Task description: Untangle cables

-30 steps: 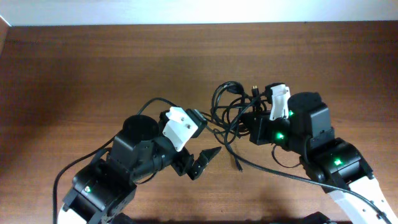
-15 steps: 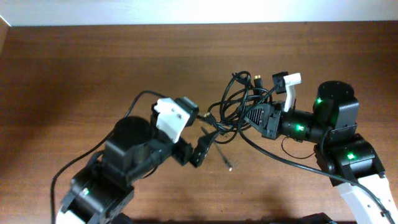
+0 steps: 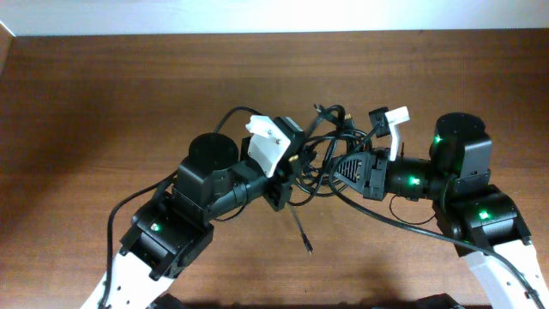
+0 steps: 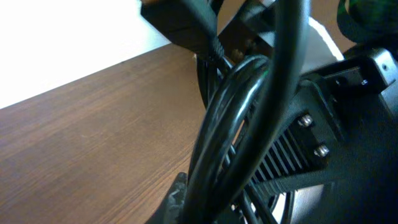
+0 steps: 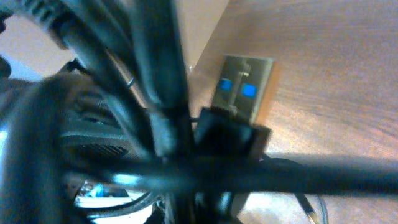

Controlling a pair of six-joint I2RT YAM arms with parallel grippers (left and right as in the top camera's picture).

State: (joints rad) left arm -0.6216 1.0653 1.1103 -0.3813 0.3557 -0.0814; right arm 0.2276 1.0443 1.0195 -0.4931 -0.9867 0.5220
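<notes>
The cables (image 3: 322,142) are thin black cords in a looped knot, lifted off the wooden table (image 3: 103,103) between my two arms. My left gripper (image 3: 292,167) is shut on the knot's left side. In the left wrist view the cables (image 4: 249,118) run thick through its jaws, next to the right gripper's ribbed finger (image 4: 292,155). My right gripper (image 3: 341,167) is shut on the knot's right side. The right wrist view shows blurred cables (image 5: 161,106) and a blue-tongued USB plug (image 5: 239,87). One loose cable end (image 3: 302,236) trails down toward the table.
Thicker black arm cords run from the right arm (image 3: 403,236) and behind the left arm (image 3: 129,219). The white wall edge (image 3: 257,17) borders the table's far side. The two arms stand close, nearly tip to tip.
My left gripper has moved up and right into the knot and shut on it. The right gripper swung round to point left and lifted the knot, and the loose end now hangs lower.
</notes>
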